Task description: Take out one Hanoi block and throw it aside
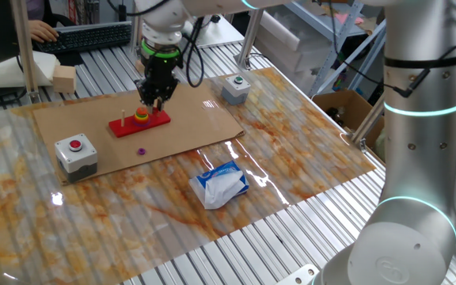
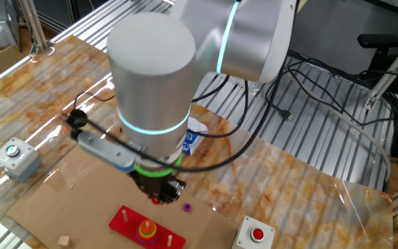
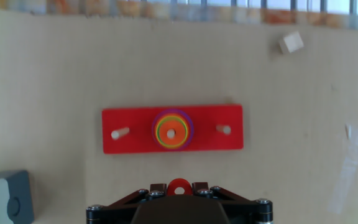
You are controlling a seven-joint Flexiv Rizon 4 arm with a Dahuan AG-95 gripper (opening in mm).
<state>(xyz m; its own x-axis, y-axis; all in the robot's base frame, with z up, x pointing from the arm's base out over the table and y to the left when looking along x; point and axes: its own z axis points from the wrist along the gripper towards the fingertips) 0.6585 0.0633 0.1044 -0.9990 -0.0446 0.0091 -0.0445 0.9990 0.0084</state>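
**Red disc sitting in claw, above board near peg base**

The Hanoi block (image 3: 178, 186), a tiny red disc with a centre hole, is sitting between the fingertips of the gripper (image 3: 178, 189) at the bottom edge of the hand view; the claw is clamping on it. In the other fixed view a small red spot is showing at the gripper (image 2: 159, 196) tips, raised above the cardboard sheet (image 2: 68, 190). The disc is hanging just on the near side of the red peg base (image 3: 172, 129), not touching it.

The base is lying flat on the cardboard, carrying three pegs. The middle peg is holding the ring stack (image 3: 172, 129): orange on top, yellow, green and purple rims showing beneath. The left and right pegs are standing bare.

A tiny purple disc (image 1: 141, 150) is lying loose on the cardboard near the base. A small wooden cube (image 3: 290, 43) is sitting far right on the cardboard. A grey button box (image 1: 76, 152) with a red button is resting at the cardboard's left corner; a crumpled tissue pack (image 1: 221, 184) is lying on the table.
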